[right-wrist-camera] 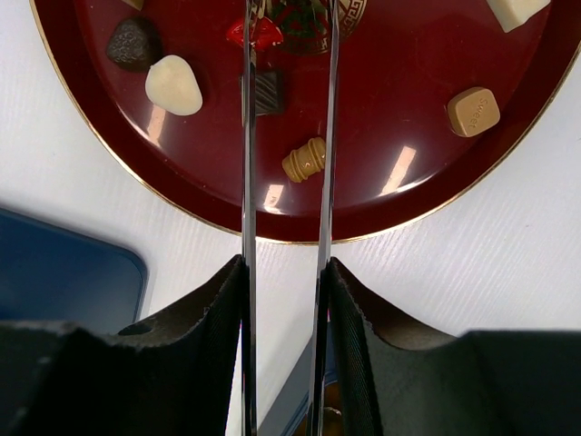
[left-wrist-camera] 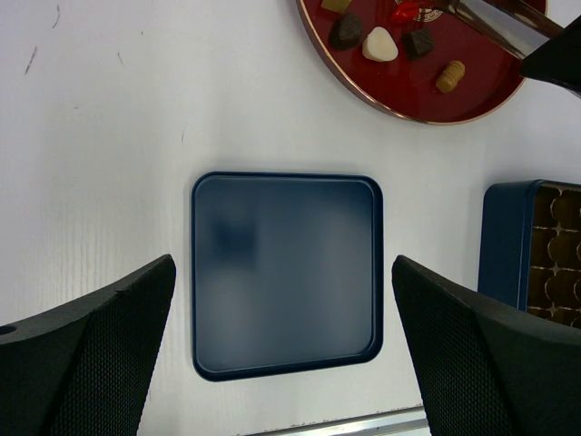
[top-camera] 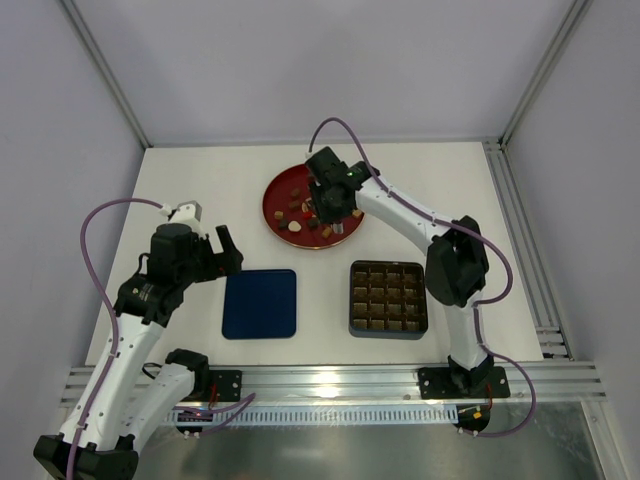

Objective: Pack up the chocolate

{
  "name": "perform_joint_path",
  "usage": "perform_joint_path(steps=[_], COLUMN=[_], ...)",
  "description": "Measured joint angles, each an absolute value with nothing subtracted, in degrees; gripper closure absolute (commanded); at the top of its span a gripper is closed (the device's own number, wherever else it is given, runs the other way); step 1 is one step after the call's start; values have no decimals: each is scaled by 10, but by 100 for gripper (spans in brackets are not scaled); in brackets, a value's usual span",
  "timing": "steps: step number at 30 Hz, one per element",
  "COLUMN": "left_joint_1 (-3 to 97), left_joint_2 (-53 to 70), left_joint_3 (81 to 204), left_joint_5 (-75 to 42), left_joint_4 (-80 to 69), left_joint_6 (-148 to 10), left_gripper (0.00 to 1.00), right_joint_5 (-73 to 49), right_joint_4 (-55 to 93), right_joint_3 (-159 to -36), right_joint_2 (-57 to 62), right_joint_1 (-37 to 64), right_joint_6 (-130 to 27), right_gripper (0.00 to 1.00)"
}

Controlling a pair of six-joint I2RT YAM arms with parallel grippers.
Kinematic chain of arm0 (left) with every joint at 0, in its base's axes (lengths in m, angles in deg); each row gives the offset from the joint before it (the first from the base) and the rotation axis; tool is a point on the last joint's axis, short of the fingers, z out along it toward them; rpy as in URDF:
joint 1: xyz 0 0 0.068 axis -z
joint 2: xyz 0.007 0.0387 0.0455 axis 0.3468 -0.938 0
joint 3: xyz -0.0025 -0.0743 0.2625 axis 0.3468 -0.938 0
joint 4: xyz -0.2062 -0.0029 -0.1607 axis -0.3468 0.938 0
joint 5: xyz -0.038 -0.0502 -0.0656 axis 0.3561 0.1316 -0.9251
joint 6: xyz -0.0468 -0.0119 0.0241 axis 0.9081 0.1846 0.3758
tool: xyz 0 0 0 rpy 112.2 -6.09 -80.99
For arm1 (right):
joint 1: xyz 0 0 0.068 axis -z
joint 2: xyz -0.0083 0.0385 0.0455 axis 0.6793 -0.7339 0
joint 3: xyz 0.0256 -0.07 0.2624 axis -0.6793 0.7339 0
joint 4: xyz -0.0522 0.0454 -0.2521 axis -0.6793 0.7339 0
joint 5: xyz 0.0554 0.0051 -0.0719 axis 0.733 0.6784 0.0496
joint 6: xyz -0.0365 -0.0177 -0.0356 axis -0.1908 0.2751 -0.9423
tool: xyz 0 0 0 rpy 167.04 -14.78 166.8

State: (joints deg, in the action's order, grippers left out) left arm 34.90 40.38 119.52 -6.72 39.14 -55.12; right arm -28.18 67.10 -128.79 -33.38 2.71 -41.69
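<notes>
White tabletop [top-camera: 200,190], pale grey walls [top-camera: 300,60]

Glossy red plate [right-wrist-camera: 390,118], smooth chocolate [right-wrist-camera: 172,84], matt blue lid [left-wrist-camera: 286,272], polished metal tongs [right-wrist-camera: 248,182]

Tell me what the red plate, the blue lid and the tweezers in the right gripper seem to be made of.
Red plate: probably lacquered or glazed, with a glossy finish; it shows sharp light reflections and a thin gold rim.
Blue lid: likely painted tin or plastic, with a satin finish; it has a soft, blurred sheen and a raised, rounded edge.
Tweezers: polished steel by the look; the strips are thin and mirror-bright.
</notes>
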Motion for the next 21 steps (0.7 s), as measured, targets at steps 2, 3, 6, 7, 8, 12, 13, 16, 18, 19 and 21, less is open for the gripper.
perform_joint_path(steps=[2, 3, 6, 7, 8, 12, 13, 16, 18, 19, 21], left_joint_1=[349, 349, 349, 349, 349, 349, 349, 349, 349, 349, 349], left_joint_2=[404, 404, 404, 404, 404, 404, 404, 404, 404, 404, 404], left_joint_3=[1195, 1195, 1195, 1195, 1195, 1195, 1195, 1195, 1195, 1195, 1195], left_joint_5=[-67, -67, -67, -67, -67, -67, -67, -67, -67, -67, -67], left_joint_4=[392, 392, 392, 392, 392, 392, 392, 392, 392, 392, 392], left_joint_6=[-551, -551, -551, -551, -551, -551, -551, -551, -551, -551, -551], left_gripper=[0, 0, 0, 0, 0, 0, 0, 0, 0, 0, 0], right_joint_5=[-282, -282, -282, -282, -282, -284, -285, -291, -296, -298, -302], right_joint_4=[672, 672, 673, 673, 673, 673, 673, 675, 677, 678, 679], right_joint_3=[-1291, -1291, -1292, -1292, -1292, -1293, -1293, -1295, -1296, -1296, -1296], right_joint_2=[-340, -342, -348, -349, -349, -350, -350, -350, -350, -350, -350], right_joint_1=[27, 27, 27, 27, 27, 27, 27, 27, 27, 27, 27], right_joint_6=[-417, -417, -417, -417, -417, -417, -417, -417, -418, -418, -418], right_gripper=[58, 58, 62, 63, 62, 63, 63, 63, 63, 63, 63])
